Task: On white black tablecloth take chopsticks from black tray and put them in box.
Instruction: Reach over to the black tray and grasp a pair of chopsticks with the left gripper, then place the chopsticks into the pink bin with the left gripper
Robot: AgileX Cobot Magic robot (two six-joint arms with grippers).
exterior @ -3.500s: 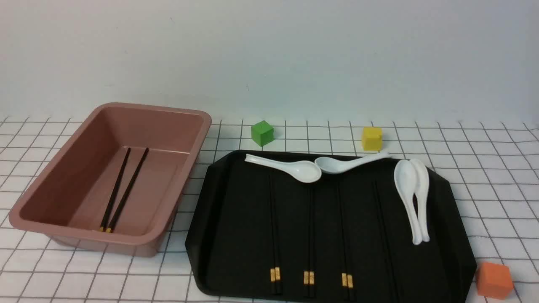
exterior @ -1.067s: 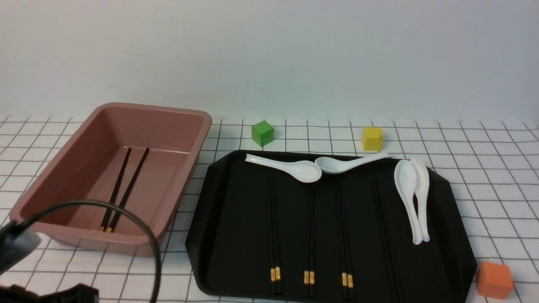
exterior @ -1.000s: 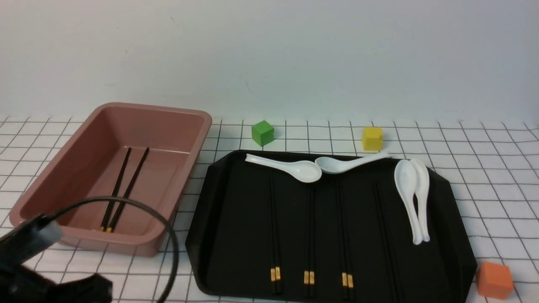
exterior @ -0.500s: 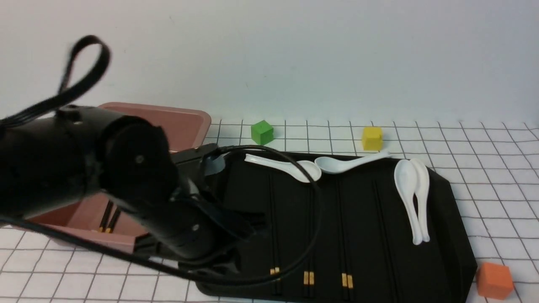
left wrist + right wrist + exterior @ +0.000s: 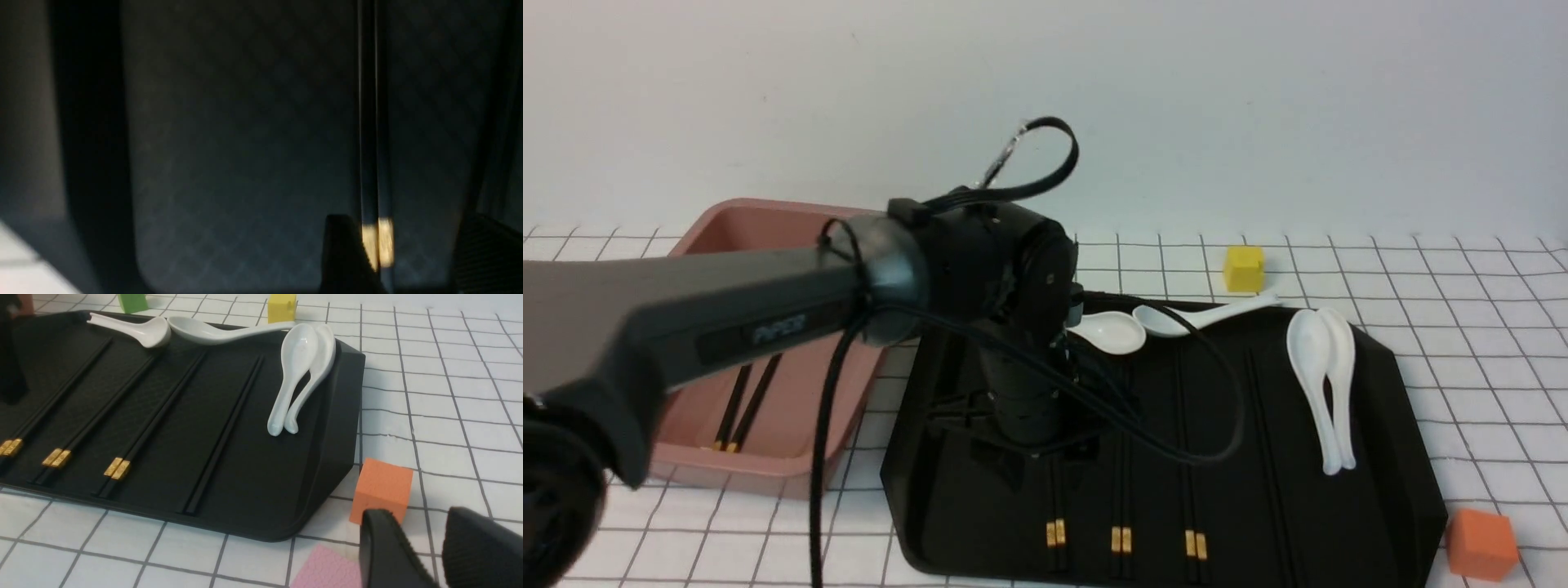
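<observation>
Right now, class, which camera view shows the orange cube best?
The right wrist view: the orange cube sits large and close beside the tray. The front view shows it small, near the frame's edge; the left wrist view misses it.

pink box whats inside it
One pair of black chopsticks lies in the pink box, gold bands nearest. The left arm covers their far ends and much of the floor.
</observation>
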